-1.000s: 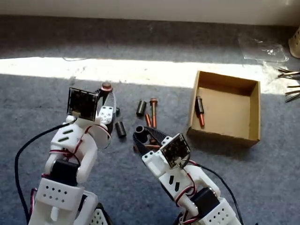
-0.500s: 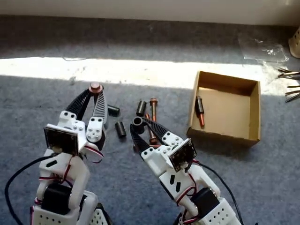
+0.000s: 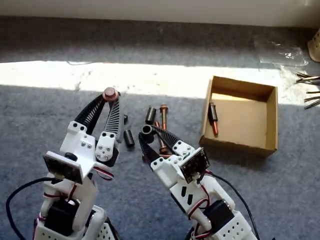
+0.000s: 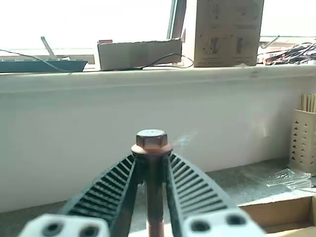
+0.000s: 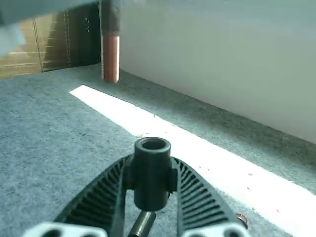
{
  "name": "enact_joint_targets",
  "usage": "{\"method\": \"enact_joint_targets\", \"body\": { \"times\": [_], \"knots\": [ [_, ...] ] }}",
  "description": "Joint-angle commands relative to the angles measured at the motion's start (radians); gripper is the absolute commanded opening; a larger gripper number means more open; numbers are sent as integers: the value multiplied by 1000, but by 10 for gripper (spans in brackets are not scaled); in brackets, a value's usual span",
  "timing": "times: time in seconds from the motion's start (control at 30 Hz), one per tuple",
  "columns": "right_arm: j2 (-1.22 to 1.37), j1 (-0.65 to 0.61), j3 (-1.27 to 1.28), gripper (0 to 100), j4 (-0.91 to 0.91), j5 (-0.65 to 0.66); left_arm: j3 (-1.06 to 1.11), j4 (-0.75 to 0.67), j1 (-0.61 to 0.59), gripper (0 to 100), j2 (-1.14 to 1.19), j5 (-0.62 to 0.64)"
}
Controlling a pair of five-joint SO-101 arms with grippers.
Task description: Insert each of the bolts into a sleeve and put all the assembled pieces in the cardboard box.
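Note:
My left gripper [image 3: 109,96] is shut on a copper bolt [image 4: 152,148], held upright above the carpet with its hex head [image 3: 109,93] up. My right gripper [image 3: 147,132] is shut on a black sleeve [image 5: 150,170], bore upward, just right of the left one. The bolt's shank end [image 5: 110,54] hangs above and beyond the sleeve in the right wrist view. Loose on the carpet lie black sleeves [image 3: 129,138] [image 3: 150,115] and copper bolts [image 3: 163,117]. An assembled bolt and sleeve [image 3: 213,118] lies in the cardboard box [image 3: 272,120].
The cardboard box stands open at the right on grey carpet. A clear plastic bag [image 3: 280,52] lies behind it, and dark sticks [image 3: 307,90] poke in at the right edge. A white wall [image 4: 74,148] runs along the back.
The left arm has lifted and tilted back, carrying the bolt slightly right and up. The right gripper rose with the sleeve earlier and now holds still.

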Motion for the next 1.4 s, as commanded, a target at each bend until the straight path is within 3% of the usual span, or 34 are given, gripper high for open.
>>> {"method": "enact_joint_targets", "body": {
  "times": [0.0,0.33,0.77,1.03,1.2,1.37],
  "knots": [
    [-10,-12,111,5,22,-3,-5,-89,81,17,-15,-6],
    [-7,-12,111,5,24,-3,56,-94,194,17,-15,-3],
    [-2,-12,111,5,24,-3,239,-410,202,16,-15,0],
    [-2,-12,111,5,25,-3,217,-408,196,6,-15,3],
    [-10,-12,111,5,50,-3,163,-331,163,6,-15,150],
    [-10,-12,111,5,50,-3,110,-233,128,6,-15,212]
  ]
}}
